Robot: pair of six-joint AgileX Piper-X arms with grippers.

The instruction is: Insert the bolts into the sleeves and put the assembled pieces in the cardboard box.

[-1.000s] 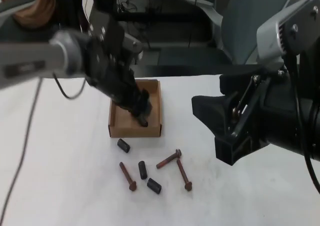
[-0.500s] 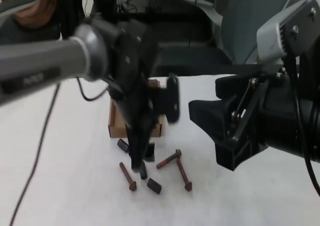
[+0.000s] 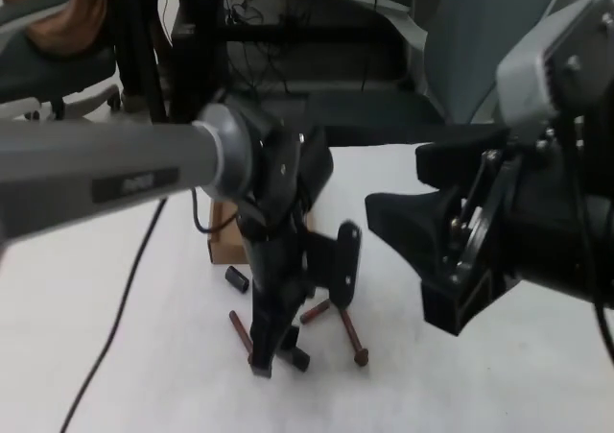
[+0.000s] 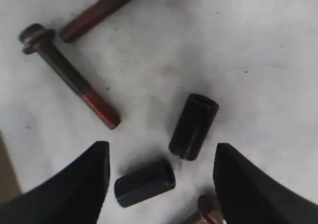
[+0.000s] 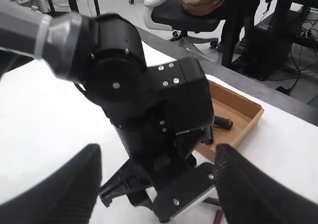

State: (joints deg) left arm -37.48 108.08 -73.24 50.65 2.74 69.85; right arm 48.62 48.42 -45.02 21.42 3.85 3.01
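My left gripper hangs open just above the loose parts in front of the cardboard box. In the left wrist view its fingers stand on either side of two short black sleeves lying on the white table. A rust-coloured bolt lies beside them and a second bolt farther off. In the high view three bolts and two sleeves lie around the gripper. My right gripper is open, raised at the right. The cardboard box holds two dark assembled pieces.
The left arm's wrist stands close before the right gripper's fingers. The white table has free room at both sides. Office chairs and cables stand beyond the table's far edge.
The left arm came out of the cardboard box, swung toward the near side and lowered over the loose bolts and sleeves. The right arm stayed almost still.
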